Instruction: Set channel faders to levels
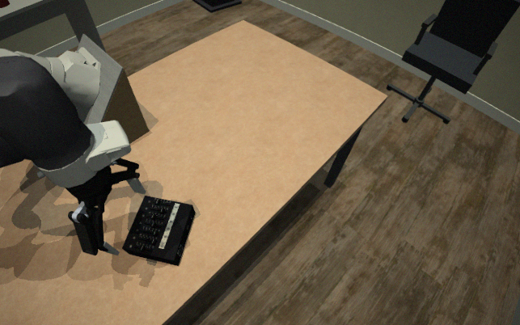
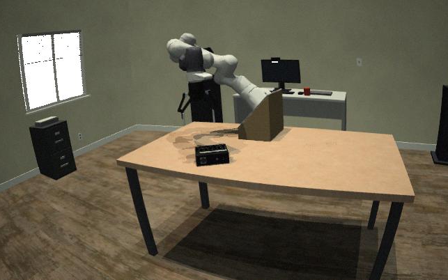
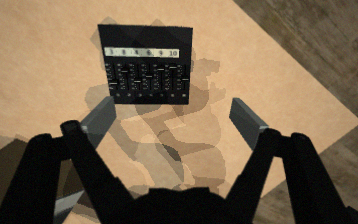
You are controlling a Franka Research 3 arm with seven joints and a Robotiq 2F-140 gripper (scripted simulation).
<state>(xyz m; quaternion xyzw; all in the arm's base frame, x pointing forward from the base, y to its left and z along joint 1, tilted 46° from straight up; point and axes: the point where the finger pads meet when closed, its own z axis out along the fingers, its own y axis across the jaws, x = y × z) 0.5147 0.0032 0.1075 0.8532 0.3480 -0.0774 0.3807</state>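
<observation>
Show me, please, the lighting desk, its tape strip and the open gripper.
lighting desk (image 1: 181, 232), top view, its bare right side.
tape strip (image 3: 141, 52), wrist view, its middle.
gripper (image 3: 172, 120), wrist view, midway between its fingertips.
</observation>
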